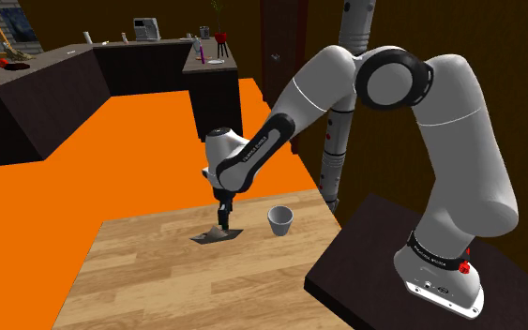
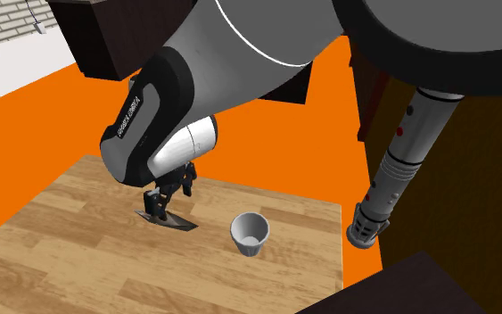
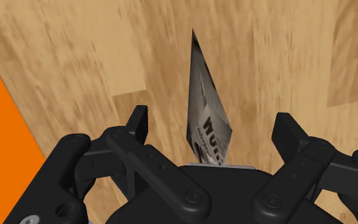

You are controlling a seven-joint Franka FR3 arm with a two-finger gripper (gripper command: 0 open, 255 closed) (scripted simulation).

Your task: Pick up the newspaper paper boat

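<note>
The gripper (image 3: 212,121) is hovering wide open and empty, straddling the newspaper boat (image 3: 204,89), whose long axis is lying square to the fingers' closing line.

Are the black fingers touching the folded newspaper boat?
Apart. In the wrist view, wooden tabletop shows between the grey newspaper boat and each of the open black fingers.

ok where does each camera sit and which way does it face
Shoulder view: beside the stand, looking down over the wooden table; the whole arm shows.
Second exterior view: close beside the arm, facing much the same way; forearm and gripper show.
Wrist view: on the hand, looking down at the paper boat between open fingers.
Both exterior views share the cup beside the paper boat.
</note>
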